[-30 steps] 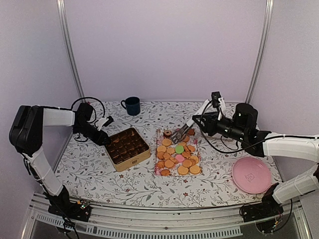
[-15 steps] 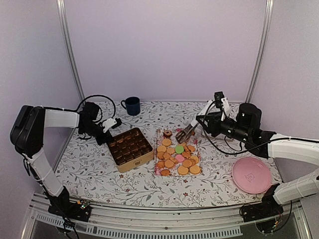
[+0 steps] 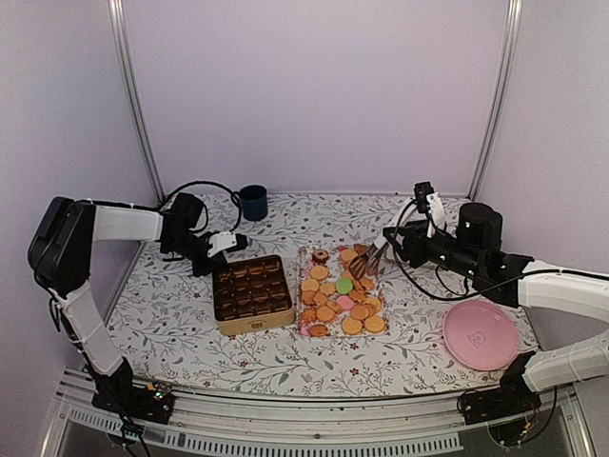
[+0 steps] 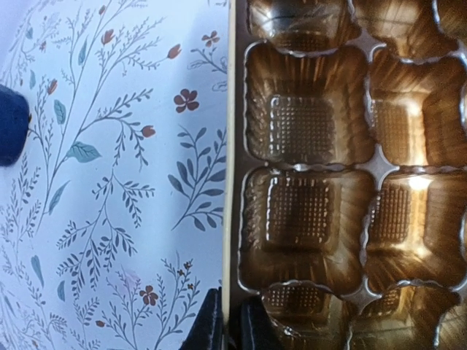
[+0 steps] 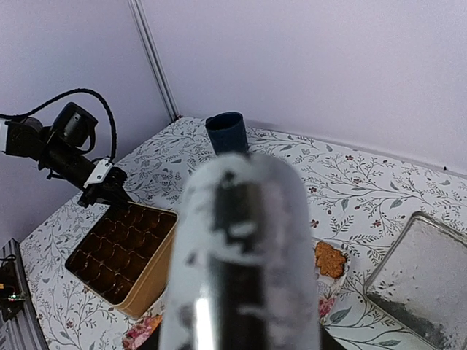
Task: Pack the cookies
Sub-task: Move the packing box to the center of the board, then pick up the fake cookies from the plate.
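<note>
Several cookies [image 3: 338,295], mostly golden-orange with one green, one pink and one dark brown, lie on a floral sheet mid-table. One cookie [image 5: 330,259] shows in the right wrist view. Left of them stands a gold tin [image 3: 251,325] with empty brown compartments [image 4: 306,138]. My left gripper [image 3: 233,243] is shut on the tin's far-left rim [image 4: 228,146], one finger on each side of the wall [image 4: 230,329]. My right gripper [image 3: 388,245] holds metal tongs [image 3: 364,264] above the far end of the cookies. A blurred white and black shape [image 5: 241,248] hides its jaws.
A dark blue cup [image 3: 253,202] stands at the back, behind the tin. A pink plate [image 3: 481,333] lies at the front right. A clear lid or box [image 5: 427,277] lies right of the cookies. The left arm's cable [image 3: 195,188] loops above the table.
My left gripper closed on the tin's rim, then dragged and turned the tin right, closer to the cookies. My right gripper drew back to the right with the tongs.
</note>
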Controlling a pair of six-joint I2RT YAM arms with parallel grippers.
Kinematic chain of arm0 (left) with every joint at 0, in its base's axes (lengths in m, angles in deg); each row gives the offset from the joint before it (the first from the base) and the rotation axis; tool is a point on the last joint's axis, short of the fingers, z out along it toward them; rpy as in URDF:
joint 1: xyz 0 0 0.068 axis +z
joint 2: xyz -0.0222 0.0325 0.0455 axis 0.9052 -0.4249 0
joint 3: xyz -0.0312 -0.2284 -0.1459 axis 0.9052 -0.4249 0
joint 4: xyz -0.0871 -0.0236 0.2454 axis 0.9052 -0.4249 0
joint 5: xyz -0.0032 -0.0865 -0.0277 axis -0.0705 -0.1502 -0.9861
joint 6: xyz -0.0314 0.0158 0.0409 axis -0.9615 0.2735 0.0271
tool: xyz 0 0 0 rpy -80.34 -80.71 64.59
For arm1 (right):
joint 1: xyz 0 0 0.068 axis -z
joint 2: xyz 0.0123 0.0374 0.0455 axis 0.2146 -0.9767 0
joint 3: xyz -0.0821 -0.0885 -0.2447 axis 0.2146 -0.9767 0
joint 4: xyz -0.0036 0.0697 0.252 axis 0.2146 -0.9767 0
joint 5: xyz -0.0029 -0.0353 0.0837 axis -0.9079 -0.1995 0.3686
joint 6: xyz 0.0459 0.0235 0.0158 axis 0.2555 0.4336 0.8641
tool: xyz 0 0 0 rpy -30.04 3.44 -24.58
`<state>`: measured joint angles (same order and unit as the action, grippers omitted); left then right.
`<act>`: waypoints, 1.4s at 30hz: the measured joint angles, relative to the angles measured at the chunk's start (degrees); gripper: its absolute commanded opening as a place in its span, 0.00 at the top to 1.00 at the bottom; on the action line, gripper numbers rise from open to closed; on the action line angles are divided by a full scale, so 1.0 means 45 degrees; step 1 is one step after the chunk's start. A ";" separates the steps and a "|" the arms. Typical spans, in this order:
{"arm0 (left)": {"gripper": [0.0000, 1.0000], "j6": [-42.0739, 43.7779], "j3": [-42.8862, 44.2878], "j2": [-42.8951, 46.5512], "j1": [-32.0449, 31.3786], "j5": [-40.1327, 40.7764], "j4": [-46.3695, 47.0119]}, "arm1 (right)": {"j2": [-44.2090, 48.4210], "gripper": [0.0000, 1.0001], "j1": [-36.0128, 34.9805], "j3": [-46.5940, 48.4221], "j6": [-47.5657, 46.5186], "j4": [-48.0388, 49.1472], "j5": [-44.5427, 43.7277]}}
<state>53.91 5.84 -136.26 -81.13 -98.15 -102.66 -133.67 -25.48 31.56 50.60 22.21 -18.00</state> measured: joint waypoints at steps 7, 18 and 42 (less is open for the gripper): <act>0.40 0.1379 0.0379 -0.0005 -0.0690 0.0345 -0.0500 | -0.0767 0.61 -0.0180 0.0000 -0.0277 -0.0010 -0.0359; 0.11 0.0486 0.2472 0.0607 -0.0772 -0.0636 -0.1977 | -0.2380 0.62 -0.0714 0.0578 -0.0884 -0.0039 -0.1005; 0.21 -0.2448 -0.3580 0.4206 0.1549 -0.1831 -0.0937 | -0.3837 0.78 -0.1039 0.1020 -0.1671 0.1423 -0.1715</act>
<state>42.89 -10.26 -117.34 -74.16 -106.39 -106.88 -150.94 -30.15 36.15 43.08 28.62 -25.71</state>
